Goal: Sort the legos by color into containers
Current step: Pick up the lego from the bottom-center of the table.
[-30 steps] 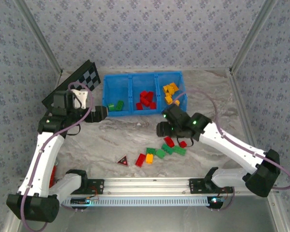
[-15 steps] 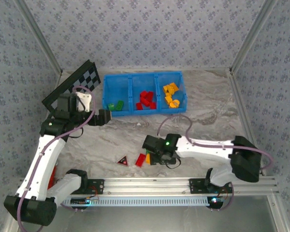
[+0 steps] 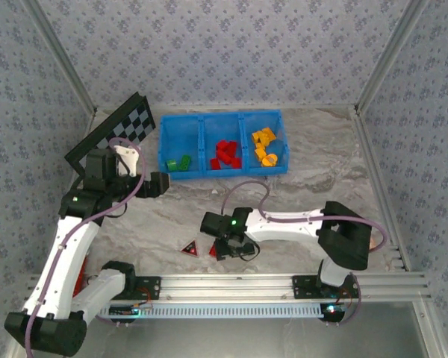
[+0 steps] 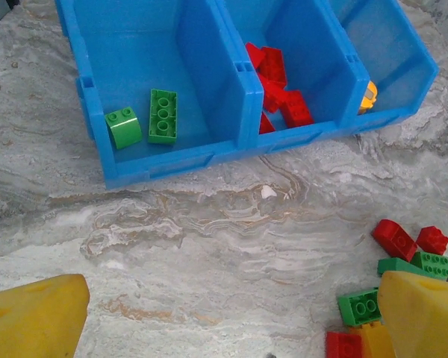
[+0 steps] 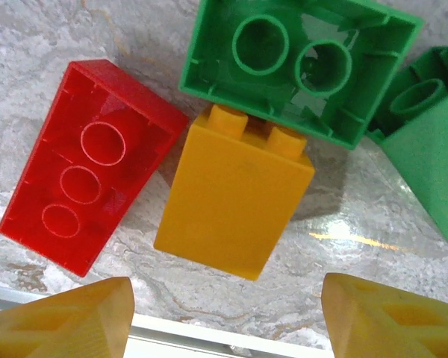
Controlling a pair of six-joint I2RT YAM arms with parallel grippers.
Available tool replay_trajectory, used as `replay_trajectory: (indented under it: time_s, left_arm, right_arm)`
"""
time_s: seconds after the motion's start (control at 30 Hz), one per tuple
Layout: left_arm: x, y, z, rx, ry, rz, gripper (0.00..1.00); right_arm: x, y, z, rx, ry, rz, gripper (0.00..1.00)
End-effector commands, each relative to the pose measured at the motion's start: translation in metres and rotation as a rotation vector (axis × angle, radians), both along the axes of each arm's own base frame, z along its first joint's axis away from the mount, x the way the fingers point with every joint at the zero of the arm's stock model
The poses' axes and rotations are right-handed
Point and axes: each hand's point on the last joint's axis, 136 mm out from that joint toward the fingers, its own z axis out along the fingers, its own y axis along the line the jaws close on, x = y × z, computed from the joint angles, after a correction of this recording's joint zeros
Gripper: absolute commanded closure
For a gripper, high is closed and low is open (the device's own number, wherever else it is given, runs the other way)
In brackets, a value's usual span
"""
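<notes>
Grey marbled tabletop [image 3: 321, 149], floral-papered walls [image 3: 224, 52]

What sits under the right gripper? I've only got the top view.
Observer: A yellow brick lies on its side, centred ahead of the open right gripper.
Operator: Anything touching it?
Observer: A green brick, upside down, rests against its studs; a red brick lies close beside it.
Operator: How many bricks are in the left compartment?
Observer: The left compartment holds two: a curved green and a long green, side by side.
</notes>
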Motion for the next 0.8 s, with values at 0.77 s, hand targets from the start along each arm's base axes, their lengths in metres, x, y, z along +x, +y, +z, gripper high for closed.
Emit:
replay_trajectory:
  time_s: [0.77]
  left_arm:
    - [0.004,0.005,-0.003,0.044,-0.032,0.01,0.01]
  right_arm:
    - [0.032,0.004,-0.011,-0.049,0.013,0.058,0.71]
